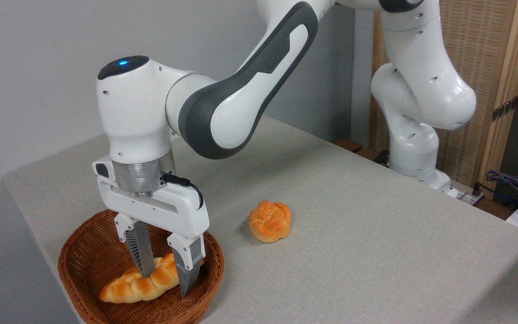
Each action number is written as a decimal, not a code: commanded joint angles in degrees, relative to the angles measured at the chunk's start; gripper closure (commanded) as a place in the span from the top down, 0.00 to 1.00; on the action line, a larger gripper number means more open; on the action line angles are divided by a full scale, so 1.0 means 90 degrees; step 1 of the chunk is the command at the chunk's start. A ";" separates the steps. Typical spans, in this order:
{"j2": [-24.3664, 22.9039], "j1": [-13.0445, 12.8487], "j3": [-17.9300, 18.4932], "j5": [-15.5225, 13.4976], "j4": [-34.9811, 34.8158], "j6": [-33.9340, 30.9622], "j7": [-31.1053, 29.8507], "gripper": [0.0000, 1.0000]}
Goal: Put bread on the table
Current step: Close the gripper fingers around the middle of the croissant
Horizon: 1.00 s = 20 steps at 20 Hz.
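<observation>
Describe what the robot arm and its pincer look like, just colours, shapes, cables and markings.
The arm is glossy white with rounded joints, dark grey panels and a blue light on top. A silver ring joins it to the white boxy pincer, which has a black cable and two ribbed grey fingers.

A large table (353,234) with a light grey, fabric-textured top fills most of the frame, running from its rounded corner at the left edge to the lower right. At the lower left of the frame, near the table's left edge, sits a brown woven wicker basket (83,265). Just right of centre, a small round orange knotted bun (270,220) lies directly on the cloth, well apart from the basket. At the upper right, the white base of the robot arm (414,157) stands at the table's far edge.
</observation>
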 commanded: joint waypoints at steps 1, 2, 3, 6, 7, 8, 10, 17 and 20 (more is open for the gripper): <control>0.0115 -0.0036 -0.0095 0.0122 -0.0016 0.0061 -0.0144 0.76; 0.0115 -0.0046 -0.0106 0.0122 -0.0006 0.0052 -0.0125 0.54; 0.0115 -0.0046 -0.0106 0.0122 -0.0016 0.0052 -0.0115 0.40; 0.0105 -0.0046 -0.0106 0.0122 -0.0006 0.0052 -0.0115 0.36; 0.0105 -0.0046 -0.0106 0.0122 -0.0006 0.0052 -0.0115 0.36; 0.0105 -0.0046 -0.0106 0.0122 -0.0006 0.0052 -0.0115 0.36; 0.0105 -0.0046 -0.0106 0.0122 -0.0016 0.0052 -0.0105 0.36; 0.0095 -0.0056 -0.0106 0.0122 -0.0016 0.0052 -0.0105 0.37; 0.0095 -0.0056 -0.0115 0.0122 -0.0016 0.0052 -0.0105 0.36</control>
